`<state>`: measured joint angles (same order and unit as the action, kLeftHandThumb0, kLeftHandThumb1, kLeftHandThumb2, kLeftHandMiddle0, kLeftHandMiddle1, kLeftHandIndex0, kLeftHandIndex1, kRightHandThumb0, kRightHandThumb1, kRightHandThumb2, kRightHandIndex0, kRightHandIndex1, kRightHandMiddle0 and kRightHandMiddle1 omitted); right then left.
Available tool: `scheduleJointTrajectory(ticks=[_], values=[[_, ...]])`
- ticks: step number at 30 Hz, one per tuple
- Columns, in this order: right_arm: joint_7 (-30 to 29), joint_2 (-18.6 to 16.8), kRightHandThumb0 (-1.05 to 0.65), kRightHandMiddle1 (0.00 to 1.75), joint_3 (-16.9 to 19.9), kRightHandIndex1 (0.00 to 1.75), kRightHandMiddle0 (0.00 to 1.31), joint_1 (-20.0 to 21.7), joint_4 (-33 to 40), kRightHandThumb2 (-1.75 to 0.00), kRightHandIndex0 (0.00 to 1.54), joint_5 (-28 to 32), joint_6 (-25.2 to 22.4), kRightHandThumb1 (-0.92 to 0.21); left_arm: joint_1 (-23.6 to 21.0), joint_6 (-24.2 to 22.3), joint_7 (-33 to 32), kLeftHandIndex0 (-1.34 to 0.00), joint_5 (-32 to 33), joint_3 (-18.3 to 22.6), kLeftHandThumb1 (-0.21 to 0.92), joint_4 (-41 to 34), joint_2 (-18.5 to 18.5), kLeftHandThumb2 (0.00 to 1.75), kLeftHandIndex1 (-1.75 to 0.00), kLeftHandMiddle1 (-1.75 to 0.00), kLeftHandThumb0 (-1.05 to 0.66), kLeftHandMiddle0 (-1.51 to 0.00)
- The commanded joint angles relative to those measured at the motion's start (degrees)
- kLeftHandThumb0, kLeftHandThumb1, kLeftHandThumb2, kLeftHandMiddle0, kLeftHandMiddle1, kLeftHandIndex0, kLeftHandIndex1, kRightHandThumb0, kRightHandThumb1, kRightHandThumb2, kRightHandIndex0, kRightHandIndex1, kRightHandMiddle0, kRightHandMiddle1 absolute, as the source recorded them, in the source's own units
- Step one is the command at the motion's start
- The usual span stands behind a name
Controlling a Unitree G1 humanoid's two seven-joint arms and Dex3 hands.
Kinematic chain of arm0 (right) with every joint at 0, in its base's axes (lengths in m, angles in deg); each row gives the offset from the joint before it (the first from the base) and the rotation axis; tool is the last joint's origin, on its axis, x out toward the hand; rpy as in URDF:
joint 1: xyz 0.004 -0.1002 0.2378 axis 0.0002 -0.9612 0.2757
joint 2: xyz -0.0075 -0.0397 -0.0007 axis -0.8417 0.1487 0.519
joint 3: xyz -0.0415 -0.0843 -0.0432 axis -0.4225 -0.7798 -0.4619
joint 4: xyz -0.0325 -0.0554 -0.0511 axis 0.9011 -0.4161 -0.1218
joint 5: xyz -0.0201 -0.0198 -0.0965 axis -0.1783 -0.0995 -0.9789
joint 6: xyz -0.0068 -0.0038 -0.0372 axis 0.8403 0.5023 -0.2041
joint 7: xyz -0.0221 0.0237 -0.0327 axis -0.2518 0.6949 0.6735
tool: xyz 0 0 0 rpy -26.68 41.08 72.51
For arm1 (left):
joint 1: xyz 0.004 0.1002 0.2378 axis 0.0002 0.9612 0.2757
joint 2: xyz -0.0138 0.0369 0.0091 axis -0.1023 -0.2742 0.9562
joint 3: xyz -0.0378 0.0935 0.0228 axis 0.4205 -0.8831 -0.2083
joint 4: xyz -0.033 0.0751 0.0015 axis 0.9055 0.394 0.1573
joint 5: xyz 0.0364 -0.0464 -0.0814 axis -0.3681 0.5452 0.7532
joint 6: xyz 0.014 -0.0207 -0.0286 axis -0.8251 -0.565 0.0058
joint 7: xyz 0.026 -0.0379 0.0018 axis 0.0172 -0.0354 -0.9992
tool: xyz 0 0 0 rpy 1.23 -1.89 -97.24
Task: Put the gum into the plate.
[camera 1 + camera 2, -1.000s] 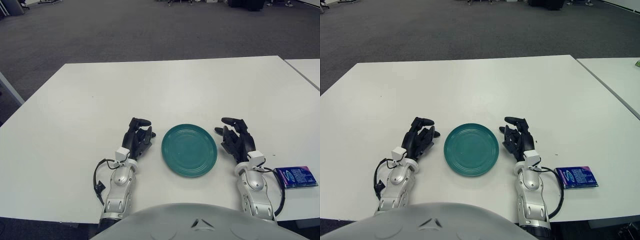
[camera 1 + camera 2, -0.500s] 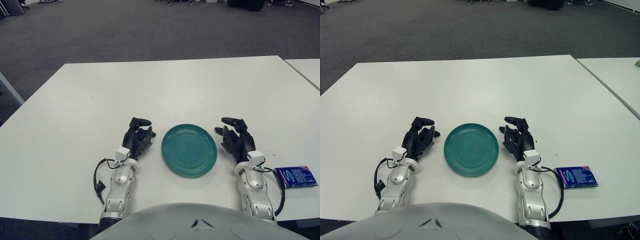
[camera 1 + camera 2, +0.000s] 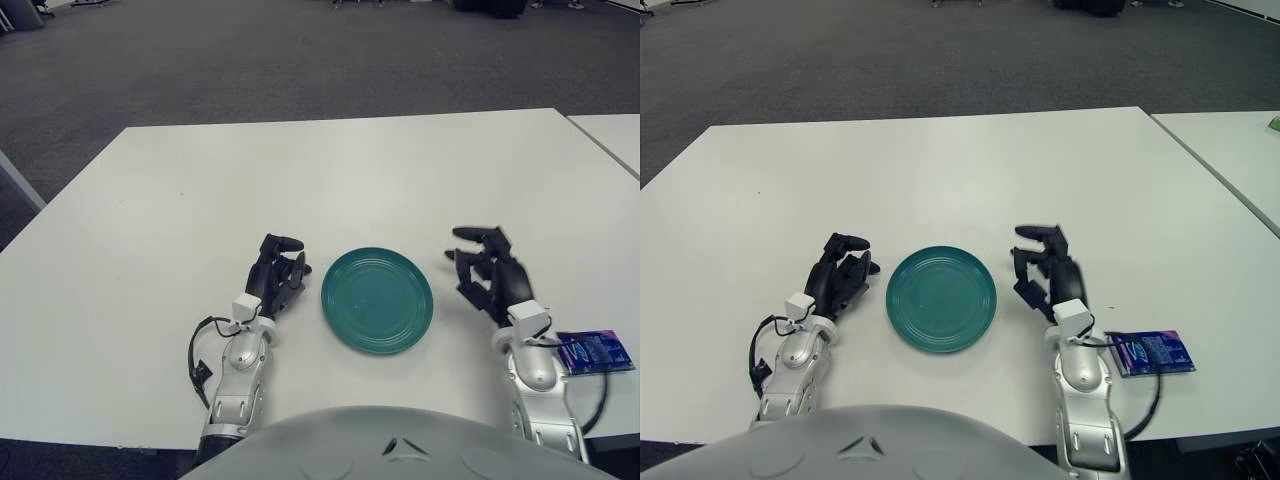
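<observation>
Green plate (image 3: 941, 299) centred near table (image 3: 940, 170) front edge. Gum pack (image 3: 1152, 352) far right of plate. Right hand (image 3: 1048, 271) between, fingers released, empty. Left hand (image 3: 839, 274) left of plate, fingers loosely curled, empty.

This looks like an office or a large lab hall. A wide stretch of dark grey carpet (image 3: 250, 60) runs far behind the plain white surface (image 3: 330, 170), and a second white table (image 3: 1240, 150) of the same make stands just beside it on the right with a narrow gap between. At the far edge of the carpet, dark furniture bases and legs (image 3: 490, 6) show at the top of the view, too cut off to name further.
</observation>
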<state>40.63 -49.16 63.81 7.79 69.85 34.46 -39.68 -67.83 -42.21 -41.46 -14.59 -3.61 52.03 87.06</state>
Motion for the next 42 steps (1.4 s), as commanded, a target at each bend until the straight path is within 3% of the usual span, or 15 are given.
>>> scheduleJointTrajectory(ticks=[1, 5, 9, 13, 19, 23, 27, 35, 42], values=[[-3.9, 8.6, -0.68, 1.09, 1.9, 0.66, 0.04, -3.7, 5.6, -0.58, 0.37, -18.3, 10.5, -0.92, 1.2, -2.6, -1.0, -0.20, -0.1, 0.0, 0.92, 1.2, 0.4, 0.52, -1.75, -1.66, -0.36, -0.43], [-2.6, 10.5, -0.71, 1.08, 6.6, 0.62, 0.01, -4.9, 11.2, -0.58, 0.35, -25.6, 13.1, -0.92, 1.4, -2.4, -0.9, -0.20, 0.3, -0.1, 0.92, 1.4, 0.5, 0.52, -1.75, -1.63, -0.36, -0.44], [1.6, 12.5, -0.74, 1.04, 14.0, 0.58, 0.00, -5.1, 15.8, -0.58, 0.31, -26.7, 14.0, -0.92, 1.5, -2.1, -0.8, -0.20, 0.2, -0.3, 0.92, 1.6, 0.4, 0.52, -1.75, -1.59, -0.36, -0.46], [4.3, 12.7, -0.75, 1.00, 20.0, 0.56, 0.00, -5.7, 16.2, -0.55, 0.29, -26.1, 15.7, -0.92, 1.5, -2.1, -0.6, -0.20, 0.4, -0.5, 0.92, 1.5, 0.4, 0.52, -1.75, -1.59, -0.36, -0.47], [7.6, 10.5, -0.76, 0.96, 24.8, 0.54, 0.00, -7.0, 16.8, -0.47, 0.28, -26.0, 19.1, -0.92, 1.5, -2.0, -0.5, -0.21, 0.7, -0.3, 0.92, 1.6, 0.4, 0.52, -1.75, -1.58, -0.36, -0.49], [6.4, 11.2, -0.78, 0.94, 29.8, 0.54, 0.00, -8.9, 11.2, -0.44, 0.27, -26.5, 23.8, -0.92, 1.6, -2.1, -0.6, -0.20, 0.9, -0.4, 0.92, 1.3, 0.5, 0.52, -1.75, -1.56, -0.36, -0.49], [8.1, 10.6, -0.80, 0.93, 32.0, 0.54, 0.00, -9.4, 8.4, -0.41, 0.26, -27.5, 25.3, -0.92, 1.7, -2.2, -0.2, -0.21, 1.3, -0.3, 0.92, 1.0, 0.2, 0.52, -1.75, -1.55, -0.36, -0.50], [13.4, 7.4, -0.84, 0.90, 34.2, 0.53, 0.00, -10.9, 7.7, -0.36, 0.22, -30.4, 23.4, -0.92, 2.1, -2.6, 0.8, -0.21, 2.5, 0.0, 0.92, 0.2, -0.5, 0.52, -1.75, -1.53, -0.36, -0.51], [13.1, 5.2, -0.87, 0.90, 38.0, 0.48, 0.00, -14.8, 7.2, -0.42, 0.23, -31.4, 24.2, -0.92, 2.2, -2.6, 0.7, -0.21, 2.0, 0.3, 0.92, -0.1, -1.3, 0.52, -1.75, -1.60, -0.36, -0.48]])
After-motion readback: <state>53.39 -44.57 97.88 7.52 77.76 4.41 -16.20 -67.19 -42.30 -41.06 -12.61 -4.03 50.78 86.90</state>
